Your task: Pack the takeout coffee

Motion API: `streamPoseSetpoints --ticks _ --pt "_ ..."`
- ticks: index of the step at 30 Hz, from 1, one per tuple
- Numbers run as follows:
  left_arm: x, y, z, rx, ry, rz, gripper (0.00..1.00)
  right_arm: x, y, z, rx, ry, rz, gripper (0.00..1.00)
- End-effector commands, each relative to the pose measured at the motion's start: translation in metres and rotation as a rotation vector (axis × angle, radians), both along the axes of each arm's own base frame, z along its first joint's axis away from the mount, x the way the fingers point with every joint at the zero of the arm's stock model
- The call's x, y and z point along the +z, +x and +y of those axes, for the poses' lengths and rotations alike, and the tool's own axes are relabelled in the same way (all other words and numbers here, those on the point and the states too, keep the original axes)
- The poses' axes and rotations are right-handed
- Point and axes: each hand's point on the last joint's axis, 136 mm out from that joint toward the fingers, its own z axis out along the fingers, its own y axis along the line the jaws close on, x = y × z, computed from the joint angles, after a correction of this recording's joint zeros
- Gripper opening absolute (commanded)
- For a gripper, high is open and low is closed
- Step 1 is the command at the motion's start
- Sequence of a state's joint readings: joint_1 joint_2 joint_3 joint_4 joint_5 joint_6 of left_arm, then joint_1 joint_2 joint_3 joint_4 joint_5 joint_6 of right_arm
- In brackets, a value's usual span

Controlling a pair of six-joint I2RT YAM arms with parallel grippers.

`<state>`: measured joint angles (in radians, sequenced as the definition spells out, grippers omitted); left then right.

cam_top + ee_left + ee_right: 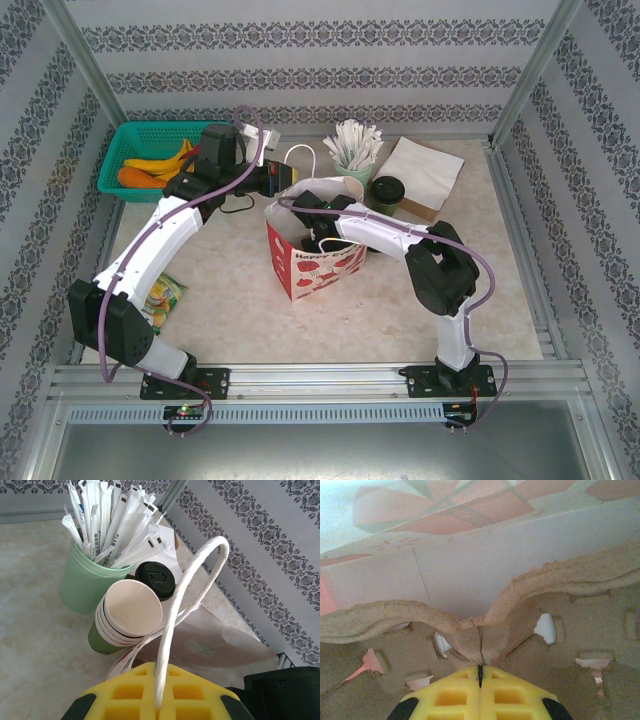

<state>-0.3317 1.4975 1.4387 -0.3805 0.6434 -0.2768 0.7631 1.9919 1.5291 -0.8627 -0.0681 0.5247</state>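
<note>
We clench the handle (176, 612) of the paper bag (300, 268) in our left claw (159, 706) while our right claw (480, 673) grips the pulp tray (580, 627) inside, its long axis running nine to three o'clock.

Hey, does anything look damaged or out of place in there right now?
The pulp tray inside the paper bag has a crack running down its centre ridge, just above the right gripper, plus ragged-edged holes. Nothing looks spilled.
</note>
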Motion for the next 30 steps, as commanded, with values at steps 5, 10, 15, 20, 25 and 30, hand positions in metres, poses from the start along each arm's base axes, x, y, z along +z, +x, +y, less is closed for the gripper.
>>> streamPoseSetpoints --ticks 5,10,15,20,25,30 --pt "0.003 0.0 0.001 -0.012 0.001 0.005 0.0 0.033 -0.004 0.005 0.013 0.066 -0.048 0.0" --pt "0.002 0.0 0.002 -0.01 0.005 0.003 0.0 0.015 -0.018 0.0 0.014 0.044 0.007 0.0" --pt "0.002 0.0 0.001 -0.012 0.001 0.006 0.0 0.002 -0.025 0.007 0.025 0.052 0.055 0.0" --pt "0.003 -0.001 0.002 -0.012 0.003 0.003 0.0 -0.01 -0.021 -0.011 -0.004 -0.077 0.05 0.0" --pt "0.002 -0.001 0.002 -0.012 0.007 0.001 0.0 -0.013 -0.021 -0.02 -0.008 -0.129 0.054 0.01" --pt "0.002 -0.001 0.001 -0.015 0.005 0.004 0.0 0.003 -0.018 -0.004 0.01 -0.048 0.028 0.09"
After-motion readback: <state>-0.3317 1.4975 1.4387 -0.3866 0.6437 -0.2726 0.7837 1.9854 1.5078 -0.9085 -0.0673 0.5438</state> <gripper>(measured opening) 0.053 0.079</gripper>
